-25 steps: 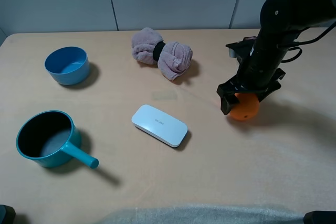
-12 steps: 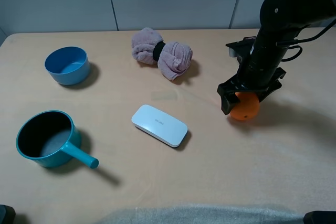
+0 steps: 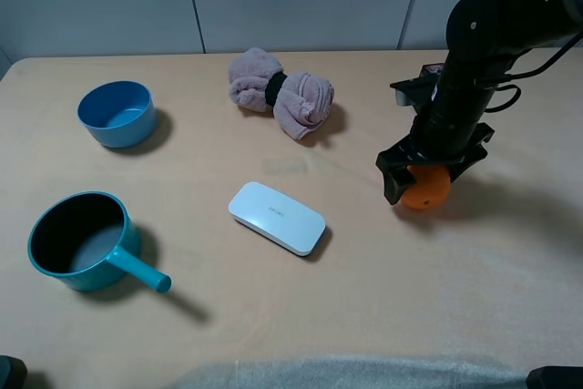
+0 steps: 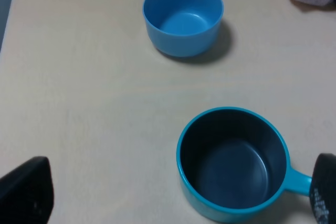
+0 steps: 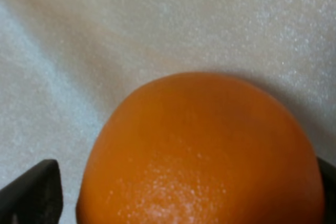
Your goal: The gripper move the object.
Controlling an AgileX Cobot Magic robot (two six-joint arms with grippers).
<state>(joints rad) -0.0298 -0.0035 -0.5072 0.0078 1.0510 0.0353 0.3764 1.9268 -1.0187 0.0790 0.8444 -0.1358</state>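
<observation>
The orange (image 3: 425, 189) rests on the tan table (image 3: 364, 298) at the right. My right gripper (image 3: 428, 170) reaches down over it with one black finger on each side. In the right wrist view the orange (image 5: 205, 150) fills the space between the fingertips (image 5: 31, 192). The jaws are part open and gripping the orange. My left gripper (image 4: 168, 203) is open and empty, hovering over the teal saucepan (image 4: 233, 163); it is out of the exterior high view.
A blue bowl (image 3: 116, 113) stands at the far left, with the teal saucepan (image 3: 82, 243) in front of it. A white flat case (image 3: 276, 217) lies mid-table. A mauve rolled towel (image 3: 281, 91) lies at the back. A grey cloth (image 3: 346, 373) lines the front edge.
The right arm has shifted very slightly over the orange. The orange stays in the same spot on the table. Nothing else has moved.
</observation>
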